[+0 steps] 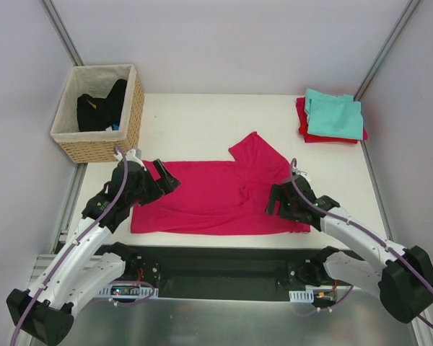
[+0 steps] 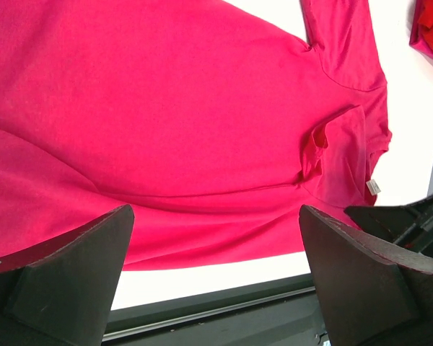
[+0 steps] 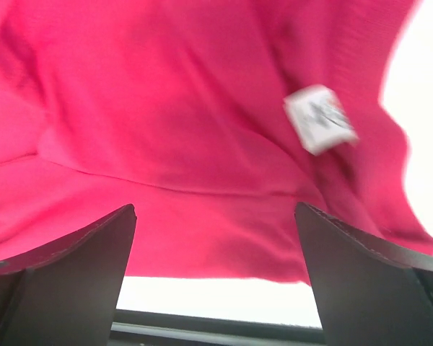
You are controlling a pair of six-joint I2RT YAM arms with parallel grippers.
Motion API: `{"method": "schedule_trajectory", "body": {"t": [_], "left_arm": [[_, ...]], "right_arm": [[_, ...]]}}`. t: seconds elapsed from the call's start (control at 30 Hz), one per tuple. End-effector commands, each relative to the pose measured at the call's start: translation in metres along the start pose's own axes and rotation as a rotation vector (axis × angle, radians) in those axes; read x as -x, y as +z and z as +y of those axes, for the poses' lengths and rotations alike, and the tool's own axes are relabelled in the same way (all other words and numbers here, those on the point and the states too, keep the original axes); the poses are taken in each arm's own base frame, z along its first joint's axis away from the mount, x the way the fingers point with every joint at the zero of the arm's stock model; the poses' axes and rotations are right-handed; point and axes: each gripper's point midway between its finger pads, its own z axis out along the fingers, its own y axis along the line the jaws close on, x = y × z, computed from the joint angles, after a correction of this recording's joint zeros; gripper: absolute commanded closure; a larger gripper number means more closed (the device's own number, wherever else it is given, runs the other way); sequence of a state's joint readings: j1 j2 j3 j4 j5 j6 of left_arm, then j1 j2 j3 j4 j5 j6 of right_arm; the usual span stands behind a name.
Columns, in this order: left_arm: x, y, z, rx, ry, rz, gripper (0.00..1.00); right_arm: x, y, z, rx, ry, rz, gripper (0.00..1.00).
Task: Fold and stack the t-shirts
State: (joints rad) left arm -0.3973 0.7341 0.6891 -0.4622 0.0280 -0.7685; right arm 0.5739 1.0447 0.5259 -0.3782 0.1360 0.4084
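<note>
The magenta-pink t-shirt (image 1: 209, 198) lies spread on the white table, one sleeve sticking up toward the back at centre. It fills the left wrist view (image 2: 166, 108) and the right wrist view (image 3: 166, 122), where its white neck label (image 3: 319, 119) shows. My left gripper (image 1: 164, 180) is open and empty above the shirt's left edge. My right gripper (image 1: 278, 199) is open and empty above the shirt's right part. A folded teal t-shirt (image 1: 334, 115) lies on a folded red t-shirt (image 1: 303, 124) at the back right.
A woven wicker basket (image 1: 101, 148) with dark clothes inside stands at the back left, close to my left arm. The table's near edge and a black rail (image 1: 224, 259) run just below the shirt. Grey walls enclose the sides.
</note>
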Motion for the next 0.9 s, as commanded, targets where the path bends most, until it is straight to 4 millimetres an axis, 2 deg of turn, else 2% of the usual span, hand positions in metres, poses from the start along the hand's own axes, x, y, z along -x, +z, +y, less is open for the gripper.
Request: {"method": "schedule_trajectory", "body": {"t": [0.0, 0.17, 0.3, 0.47, 0.57, 0.7, 0.87], "left_arm": [[0.008, -0.001, 0.000, 0.013, -0.008, -0.020, 0.01], [0.005, 0.001, 0.003, 0.020, -0.010, -0.011, 0.01], [0.001, 0.001, 0.006, 0.022, -0.013, -0.007, 0.01], [-0.004, 0.004, 0.010, 0.030, -0.017, 0.009, 0.01], [-0.006, 0.004, 0.011, 0.030, -0.022, 0.013, 0.01], [-0.009, 0.005, 0.014, 0.034, -0.031, 0.016, 0.01], [-0.015, 0.006, 0.018, 0.037, -0.039, 0.028, 0.01]], "right_arm": [[-0.017, -0.012, -0.039, -0.157, 0.031, 0.008, 0.04], [-0.024, -0.027, -0.055, -0.194, 0.050, -0.005, 0.03], [-0.018, -0.037, -0.053, -0.164, 0.054, -0.042, 0.03], [0.005, -0.052, -0.028, -0.095, 0.032, -0.070, 0.03], [0.009, -0.054, -0.011, -0.047, 0.014, -0.061, 0.03], [0.010, -0.045, 0.013, 0.046, 0.007, -0.051, 0.03], [0.000, -0.026, 0.018, 0.054, 0.005, -0.012, 0.03]]}}
